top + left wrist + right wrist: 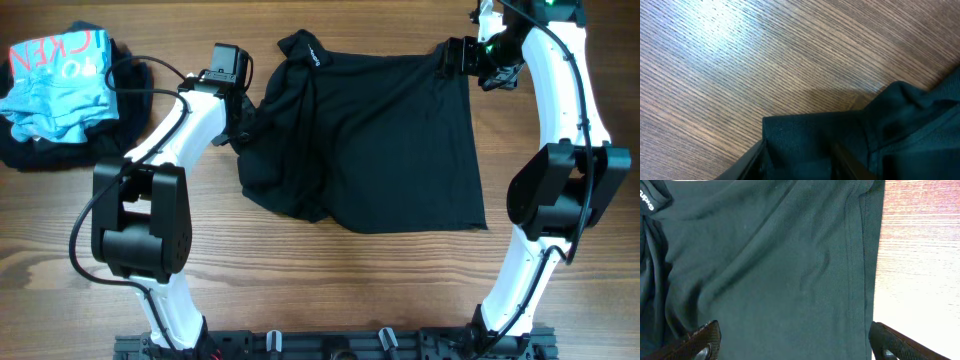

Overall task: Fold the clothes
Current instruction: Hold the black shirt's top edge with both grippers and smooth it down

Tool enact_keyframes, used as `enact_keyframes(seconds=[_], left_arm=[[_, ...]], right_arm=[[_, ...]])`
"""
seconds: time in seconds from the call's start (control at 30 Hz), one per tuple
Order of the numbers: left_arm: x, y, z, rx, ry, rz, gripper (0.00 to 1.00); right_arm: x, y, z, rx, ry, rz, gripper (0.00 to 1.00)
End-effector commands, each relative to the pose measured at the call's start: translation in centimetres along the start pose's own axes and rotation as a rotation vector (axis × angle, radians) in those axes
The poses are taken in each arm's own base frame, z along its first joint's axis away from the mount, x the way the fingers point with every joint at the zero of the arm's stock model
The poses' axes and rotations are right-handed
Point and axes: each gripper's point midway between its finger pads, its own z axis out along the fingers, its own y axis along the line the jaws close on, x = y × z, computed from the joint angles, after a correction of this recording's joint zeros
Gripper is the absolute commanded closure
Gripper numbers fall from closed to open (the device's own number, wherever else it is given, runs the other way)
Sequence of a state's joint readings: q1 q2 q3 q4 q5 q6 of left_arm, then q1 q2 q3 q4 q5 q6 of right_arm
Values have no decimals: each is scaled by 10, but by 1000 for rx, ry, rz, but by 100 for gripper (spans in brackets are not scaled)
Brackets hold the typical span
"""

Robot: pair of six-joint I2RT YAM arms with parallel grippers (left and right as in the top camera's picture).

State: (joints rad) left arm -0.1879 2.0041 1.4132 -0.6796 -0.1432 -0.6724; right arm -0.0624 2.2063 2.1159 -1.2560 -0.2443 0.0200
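Black T-shirt lies mid-table, bunched at its 9 o'clock edge. Right gripper gapes wide over the 1 o'clock corner. Left gripper has cloth between its fingers; clamped or not, I cannot tell. I'd pinch the hem squarely before lifting (thin fabric slips). No containers in view; the light-blue garment lies loose at 10 o'clock.

Wooden table carries a black T-shirt (left side rumpled) and a clothes pile.
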Motion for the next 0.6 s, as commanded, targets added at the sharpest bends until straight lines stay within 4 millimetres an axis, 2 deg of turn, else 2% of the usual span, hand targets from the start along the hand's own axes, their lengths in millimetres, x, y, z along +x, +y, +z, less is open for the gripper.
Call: enact_keyframes(seconds=[0.0, 0.33, 0.47, 0.57], left_arm=[[2, 1, 0, 1, 5, -18, 59], [10, 6, 14, -28, 38, -13, 57], [7, 2, 19, -16, 25, -14, 57], [1, -3, 19, 7, 0, -19, 64]], right_arm=[[-3, 7, -10, -20, -26, -31, 5], [-4, 7, -10, -20, -31, -32, 4], [-5, 7, -10, -20, -35, -33, 3], [-6, 7, -10, -20, -36, -33, 3]])
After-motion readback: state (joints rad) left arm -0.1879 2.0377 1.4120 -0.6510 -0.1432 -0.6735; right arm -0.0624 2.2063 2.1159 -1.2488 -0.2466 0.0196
